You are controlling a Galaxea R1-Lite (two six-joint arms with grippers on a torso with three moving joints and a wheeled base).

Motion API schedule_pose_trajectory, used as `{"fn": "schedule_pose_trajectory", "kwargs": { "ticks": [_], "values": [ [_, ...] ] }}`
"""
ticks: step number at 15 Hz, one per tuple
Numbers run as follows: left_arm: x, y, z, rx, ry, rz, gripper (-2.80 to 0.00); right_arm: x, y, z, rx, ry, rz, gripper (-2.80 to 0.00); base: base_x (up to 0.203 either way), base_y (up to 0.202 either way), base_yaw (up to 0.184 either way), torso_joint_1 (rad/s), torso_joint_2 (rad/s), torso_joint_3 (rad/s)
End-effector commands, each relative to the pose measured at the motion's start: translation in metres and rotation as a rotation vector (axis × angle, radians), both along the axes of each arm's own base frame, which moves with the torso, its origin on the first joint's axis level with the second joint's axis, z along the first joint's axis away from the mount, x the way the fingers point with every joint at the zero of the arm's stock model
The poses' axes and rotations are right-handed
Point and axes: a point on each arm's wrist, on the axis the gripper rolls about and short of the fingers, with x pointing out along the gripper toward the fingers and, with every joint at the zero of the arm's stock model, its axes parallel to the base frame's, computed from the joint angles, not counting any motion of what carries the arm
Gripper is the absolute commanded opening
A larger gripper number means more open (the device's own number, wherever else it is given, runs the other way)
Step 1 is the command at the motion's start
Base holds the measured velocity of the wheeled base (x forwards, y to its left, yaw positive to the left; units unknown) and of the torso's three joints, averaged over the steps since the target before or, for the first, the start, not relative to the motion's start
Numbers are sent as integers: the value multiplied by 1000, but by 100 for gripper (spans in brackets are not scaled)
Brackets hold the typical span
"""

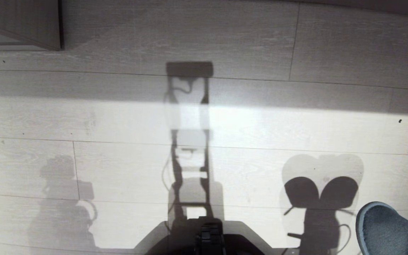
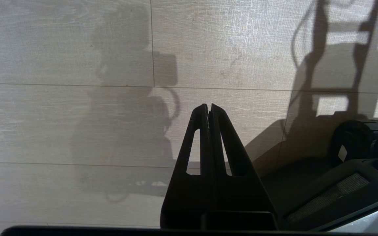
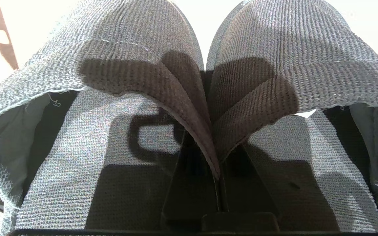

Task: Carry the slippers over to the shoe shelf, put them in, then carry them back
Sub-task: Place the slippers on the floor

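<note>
Pale wood-grain floor (image 1: 246, 42) fills the head view, crossed by a bright band of light and by the long shadow of the robot's own trunk down the middle. At the upper left corner a taupe wood-grain cabinet corner (image 1: 30, 24) juts into the frame; whether it belongs to the shoe shelf cannot be told from here. The dark front of the robot base (image 1: 207, 237) shows at the lower edge.

The slippers (image 1: 384, 230) appear at the lower right corner of the head view as two grey-blue rounded toes, side by side, raised off the floor, with their heart-shaped shadow lying on the boards just to the left. In the right wrist view the pair fills the frame: both knitted straps are pinched together at the middle, and the right gripper (image 3: 218, 170) has its fingers (image 3: 192, 183) clenched on those inner strap edges, so the two slippers hang from it, splayed apart to either side.

The left gripper (image 2: 208, 109) hangs over bare floor beside the robot base, holding nothing; its fingers (image 2: 223, 137) are pressed together tip to tip. Its shadow lies on the boards beyond it, and the ladder-like shadow of the trunk falls near the base.
</note>
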Motion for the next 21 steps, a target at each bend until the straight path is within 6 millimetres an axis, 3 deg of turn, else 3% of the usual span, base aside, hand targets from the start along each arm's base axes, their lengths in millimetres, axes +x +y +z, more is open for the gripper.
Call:
{"fn": "schedule_pose_trajectory", "kwargs": {
  "ticks": [1,6,8,11,13,16,21],
  "values": [
    [0,0,0,0,0,0,-280,0,0,0,0,0,-1,-280,0,0,0,7,3,-35],
    [0,0,0,-2,-5,0,-280,-2,0,7,-2,-29,13,-280,0,0,0,0,0,0],
    [0,0,0,-3,-5,0,-280,-5,1,27,-2,-65,35,-280,0,0,0,0,0,0],
    [0,0,0,-3,-5,0,-280,17,1,63,0,30,45,-280,0,0,0,0,0,0],
    [0,0,0,-3,-5,0,-280,49,1,85,-3,102,47,-280,0,0,0,0,0,0],
    [0,0,0,-3,-5,0,-280,116,1,117,-20,113,52,-280,0,0,0,0,0,0],
    [0,0,0,-1,-5,0,-280,231,4,178,-61,-173,65,-280,0,0,0,0,0,0]
  ]
}}
